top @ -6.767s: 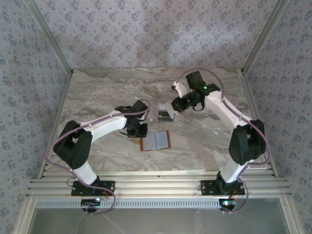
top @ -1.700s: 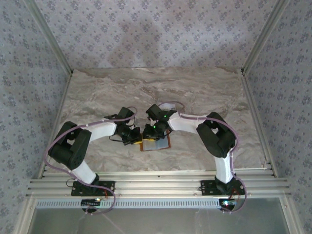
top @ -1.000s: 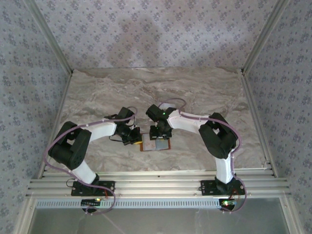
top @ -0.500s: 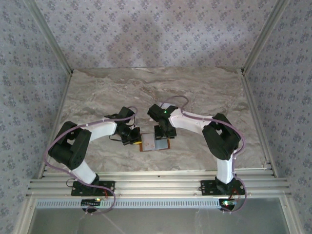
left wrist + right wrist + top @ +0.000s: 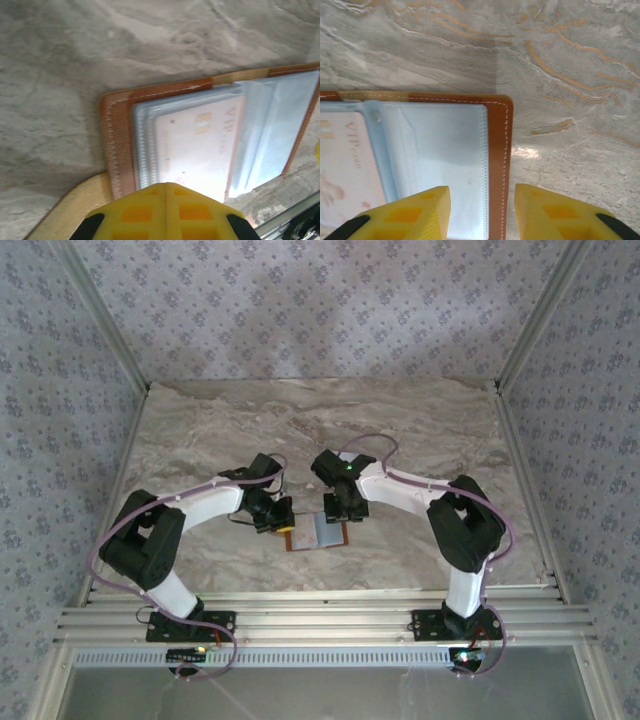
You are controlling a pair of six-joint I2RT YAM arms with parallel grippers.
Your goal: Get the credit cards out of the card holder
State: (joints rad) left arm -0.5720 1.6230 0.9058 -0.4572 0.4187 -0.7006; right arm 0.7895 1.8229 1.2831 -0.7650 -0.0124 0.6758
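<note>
The card holder [image 5: 322, 533] lies open on the marble table between the two arms, brown rim around pale blue sleeves. In the left wrist view a pale pink credit card [image 5: 195, 150] marked VIP sits under a clear sleeve of the card holder [image 5: 117, 145]. My left gripper [image 5: 167, 186] is shut, its tip over that card's near edge. My right gripper [image 5: 482, 202] is open and low over the holder's right side. The brown rim [image 5: 500, 150] lies between its fingers [image 5: 422, 210]. The same card [image 5: 342, 165] shows at the left edge there.
A tan tab [image 5: 70, 207] sticks out beside the holder's left corner. The aluminium rail [image 5: 320, 620] runs along the table's near edge, and patterned walls close in the other three sides. Bare marble [image 5: 300, 430] stretches behind the arms.
My right gripper has slid from above the holder's middle to its right edge, and its jaws are closing. The left gripper stayed shut at the holder's left side.
</note>
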